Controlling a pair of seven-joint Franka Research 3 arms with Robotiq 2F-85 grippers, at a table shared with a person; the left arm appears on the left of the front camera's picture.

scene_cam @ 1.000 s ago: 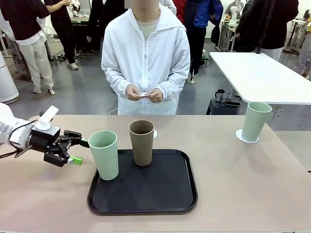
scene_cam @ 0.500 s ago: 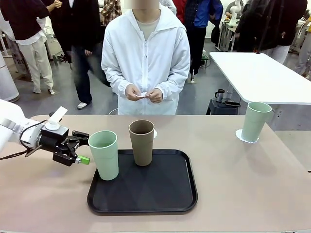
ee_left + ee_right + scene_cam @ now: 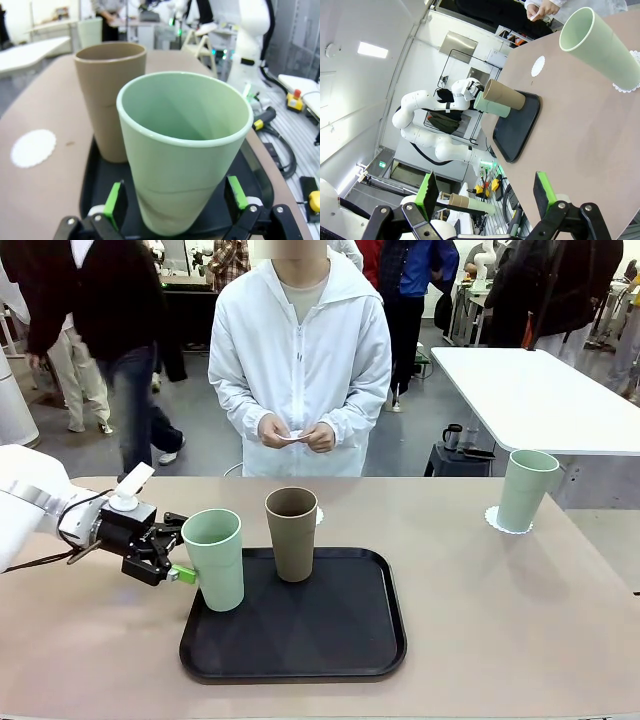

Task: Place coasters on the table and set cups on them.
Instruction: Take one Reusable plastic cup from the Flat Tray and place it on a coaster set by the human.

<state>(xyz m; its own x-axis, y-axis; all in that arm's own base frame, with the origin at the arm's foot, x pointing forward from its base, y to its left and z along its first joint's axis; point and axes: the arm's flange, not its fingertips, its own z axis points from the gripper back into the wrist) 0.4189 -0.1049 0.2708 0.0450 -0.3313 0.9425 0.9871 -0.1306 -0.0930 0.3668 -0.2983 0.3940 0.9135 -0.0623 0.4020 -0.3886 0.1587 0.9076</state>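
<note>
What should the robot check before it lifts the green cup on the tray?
1. The left hand open around the green cup: ok.
2. That green cup upright on the black tray: ok.
3. Its pads gripping the cup: not ok, gaps both sides.
4. The brown cup clear of it: ok.
5. A free coaster lying on the table: ok.
6. The right hand open, empty: ok.

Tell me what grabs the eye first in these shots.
The left gripper, open, straddles a mint green cup at the left edge of the black tray, with a brown cup beside it. At the far right of the table, a second mint cup already stands on a white coaster.
</note>
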